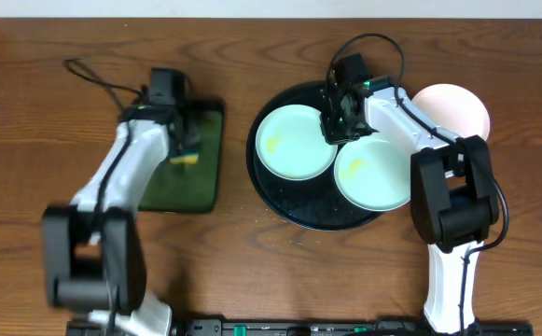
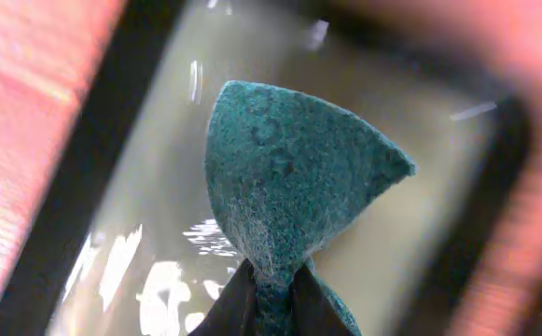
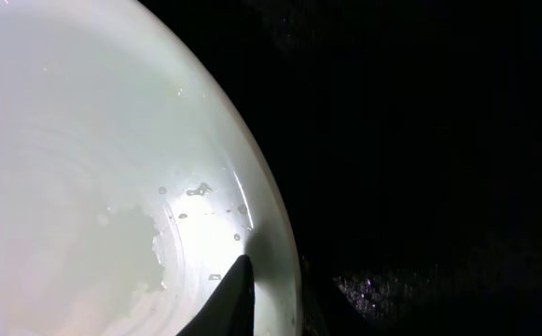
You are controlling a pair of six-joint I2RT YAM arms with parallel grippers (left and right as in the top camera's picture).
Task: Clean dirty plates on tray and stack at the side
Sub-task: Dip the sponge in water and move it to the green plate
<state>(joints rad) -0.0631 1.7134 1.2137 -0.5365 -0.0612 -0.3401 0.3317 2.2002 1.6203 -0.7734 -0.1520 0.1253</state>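
bearing two mint plates [image 1: 296, 142]: black tray [image 1: 284, 207] | green tray [image 1: 201, 177]: sponge [image 2: 289, 177], perhaps touching

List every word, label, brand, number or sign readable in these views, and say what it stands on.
None: no readable text on the plates, the black tray, the green tray, the sponge or the table.
The dark strip at the overhead view's bottom edge is too small to read.

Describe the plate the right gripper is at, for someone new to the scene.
Find the round black tray right of centre. Two mint-green plates lie on it; take the left plate, nearer the dark-green tray. The right gripper sits at its rim, unlike its neighbour.
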